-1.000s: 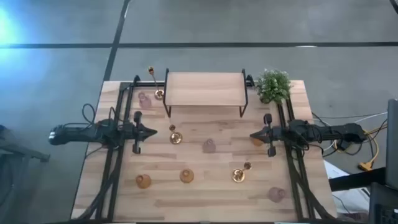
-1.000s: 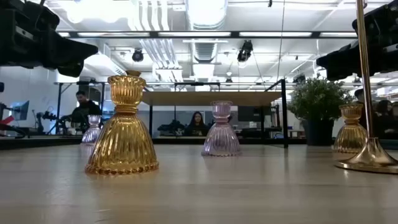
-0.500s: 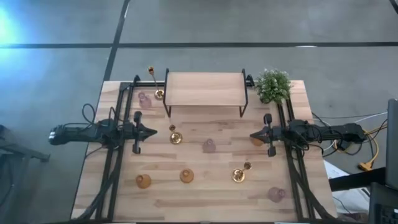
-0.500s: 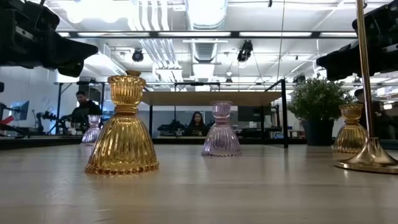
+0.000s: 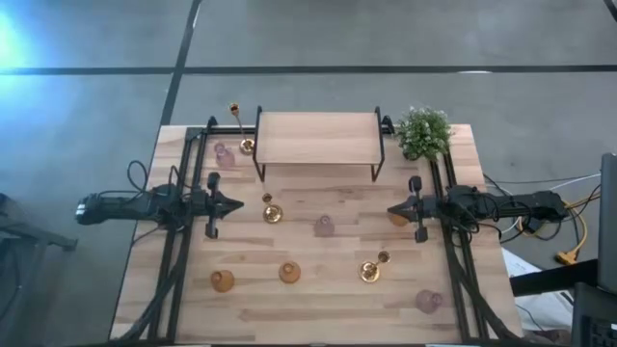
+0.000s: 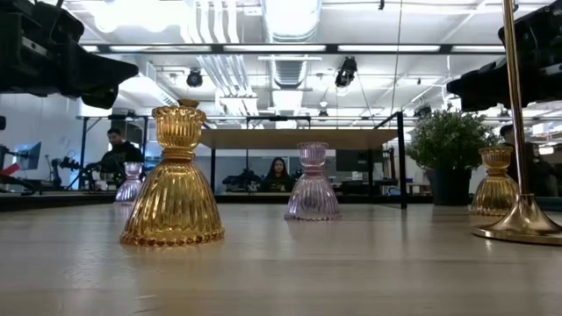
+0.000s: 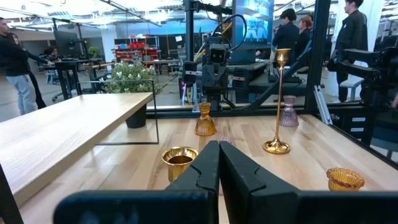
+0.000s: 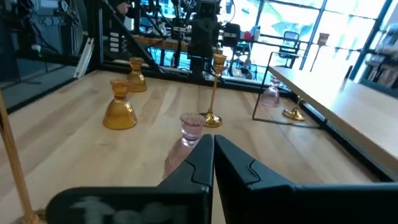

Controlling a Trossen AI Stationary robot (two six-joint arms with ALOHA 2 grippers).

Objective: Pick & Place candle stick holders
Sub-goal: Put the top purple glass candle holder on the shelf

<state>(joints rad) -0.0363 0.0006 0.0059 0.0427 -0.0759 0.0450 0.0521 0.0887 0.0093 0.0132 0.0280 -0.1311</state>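
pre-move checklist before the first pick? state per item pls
1. Left gripper empty and shut, over the table's left side: ok.
2. Right gripper empty and shut, over the right side: ok. Both must open before any grasp.
3. Glass holders upright: the amber holder and pink holder stand upright in the low view: ok; the rest cannot tell.
4. Gold candlestick nearest the left gripper stands clear of other pieces: ok.
5. Raised shelf top bare: ok.
6. Amber holder sits right at the right gripper's tip, collision risk on descent: cannot tell the clearance.
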